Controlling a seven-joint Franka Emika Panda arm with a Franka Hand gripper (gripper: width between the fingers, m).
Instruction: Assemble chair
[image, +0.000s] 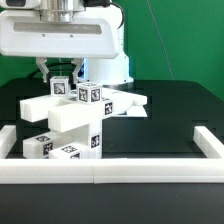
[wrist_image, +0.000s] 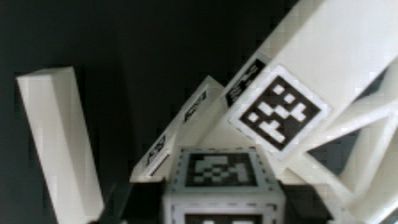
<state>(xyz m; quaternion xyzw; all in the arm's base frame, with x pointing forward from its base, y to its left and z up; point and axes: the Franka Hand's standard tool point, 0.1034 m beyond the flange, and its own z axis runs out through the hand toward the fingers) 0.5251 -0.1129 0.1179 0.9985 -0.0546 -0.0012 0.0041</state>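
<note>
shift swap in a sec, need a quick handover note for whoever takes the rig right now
Claw: shut on a tagged white chair part at the top of the assembly.
Parts: chunky white chair pieces joined into a chair lying on its side on the black table, toward the exterior view's left, inside the white border rail.
Done: parts put together; how firmly any are joined cannot be told.
Left: no finished chair yet; the small block in the claw needs screwing tight.
</note>
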